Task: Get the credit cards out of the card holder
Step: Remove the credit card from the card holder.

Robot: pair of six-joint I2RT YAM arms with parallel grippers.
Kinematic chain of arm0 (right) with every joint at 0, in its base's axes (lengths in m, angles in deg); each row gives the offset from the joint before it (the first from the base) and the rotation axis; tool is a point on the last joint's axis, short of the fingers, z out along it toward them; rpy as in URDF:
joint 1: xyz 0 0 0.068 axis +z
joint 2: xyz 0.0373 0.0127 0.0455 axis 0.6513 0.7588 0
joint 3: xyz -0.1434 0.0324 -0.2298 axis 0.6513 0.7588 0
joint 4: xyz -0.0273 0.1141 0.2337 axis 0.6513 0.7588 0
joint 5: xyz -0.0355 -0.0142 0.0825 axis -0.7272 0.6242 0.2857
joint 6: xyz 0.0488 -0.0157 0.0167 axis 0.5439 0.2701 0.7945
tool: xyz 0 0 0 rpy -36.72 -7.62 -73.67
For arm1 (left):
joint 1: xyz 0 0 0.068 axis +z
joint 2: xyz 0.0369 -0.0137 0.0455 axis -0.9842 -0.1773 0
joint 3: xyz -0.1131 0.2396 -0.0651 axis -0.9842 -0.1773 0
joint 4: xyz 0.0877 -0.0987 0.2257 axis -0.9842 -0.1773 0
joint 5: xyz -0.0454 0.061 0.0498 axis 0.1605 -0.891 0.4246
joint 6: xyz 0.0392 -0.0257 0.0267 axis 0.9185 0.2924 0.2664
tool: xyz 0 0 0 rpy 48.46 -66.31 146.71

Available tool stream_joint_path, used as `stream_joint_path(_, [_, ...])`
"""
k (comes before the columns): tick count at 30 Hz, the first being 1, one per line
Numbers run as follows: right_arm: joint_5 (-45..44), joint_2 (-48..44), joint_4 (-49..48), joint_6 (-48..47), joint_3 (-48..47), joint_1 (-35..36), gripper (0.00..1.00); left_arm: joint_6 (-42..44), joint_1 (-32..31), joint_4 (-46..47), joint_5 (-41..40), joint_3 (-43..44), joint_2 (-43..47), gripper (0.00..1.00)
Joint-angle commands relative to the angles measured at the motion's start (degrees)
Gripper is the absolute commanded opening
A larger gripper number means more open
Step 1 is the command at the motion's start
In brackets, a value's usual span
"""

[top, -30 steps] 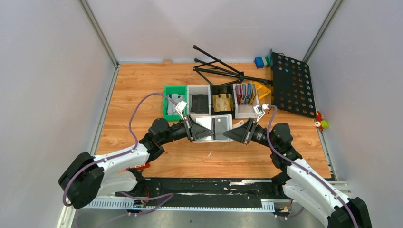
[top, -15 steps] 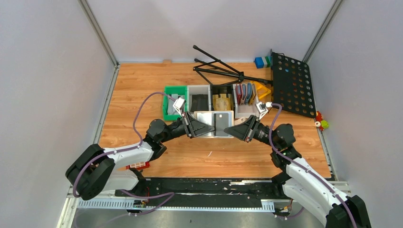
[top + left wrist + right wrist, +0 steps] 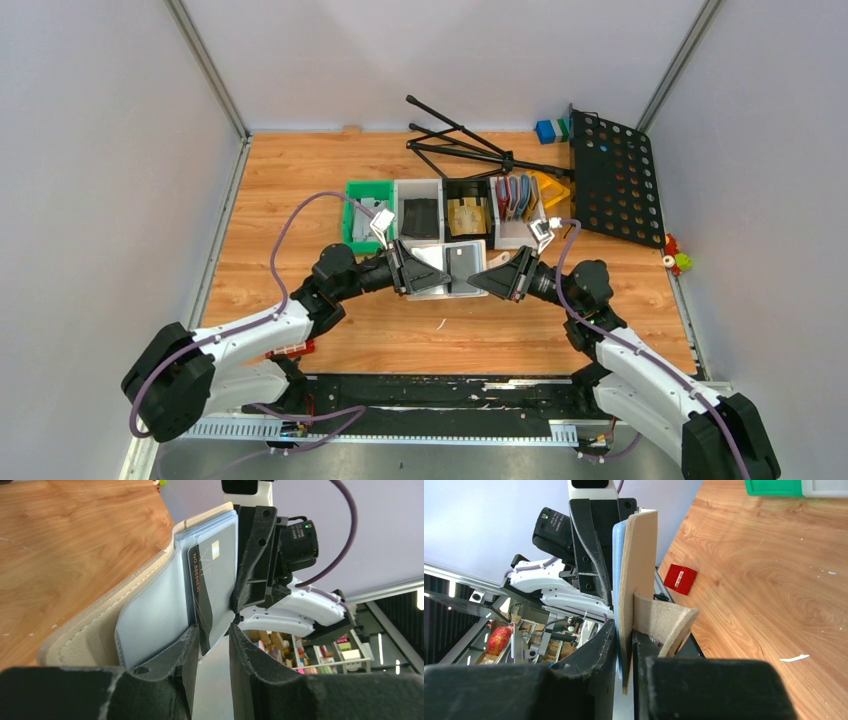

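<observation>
The flat pale grey-blue folding card holder [image 3: 150, 605] hangs open above the wooden tabletop [image 3: 300, 190], with the right pincer [image 3: 624, 630] clamped on its edge. The left pincer [image 3: 214, 632] straddles a dark grey plastic credit card [image 3: 212, 585] in its pocket; I cannot tell whether it grips.

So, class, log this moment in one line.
left gripper: at pocketed credit card, grip unclear | right gripper: shut on card holder

Half a second ago the card holder [image 3: 452, 268] sat farther off, against the row of bins [image 3: 418, 190]. It has come back nearer, to its place of a second ago, and the left gripper [image 3: 435, 276] and right gripper [image 3: 482, 281] came with it.
</observation>
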Motion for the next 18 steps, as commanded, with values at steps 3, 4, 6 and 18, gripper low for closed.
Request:
stream_joint_path(3, [5.0,-0.5,-10.5,3.3,-0.8,2.3,0.0,8.2,-1.9,-13.8,-2.0,4.9,1.6,0.37])
stream_joint_path(4, [5.0,-0.6,-10.3,3.2,-0.8,2.3,0.0,8.1,-1.9,-13.7,-2.4,4.7,2.2,0.37])
stream_joint_path(6, [4.9,-0.5,-10.1,2.9,-0.8,2.4,0.0,7.0,-1.9,-11.6,-2.0,4.1,2.5,0.36])
stream_joint_path(18, [4.6,1.0,-9.1,3.1,-0.2,2.5,0.0,-8.8,-1.1,26.2,4.3,-1.7,-0.3,0.06])
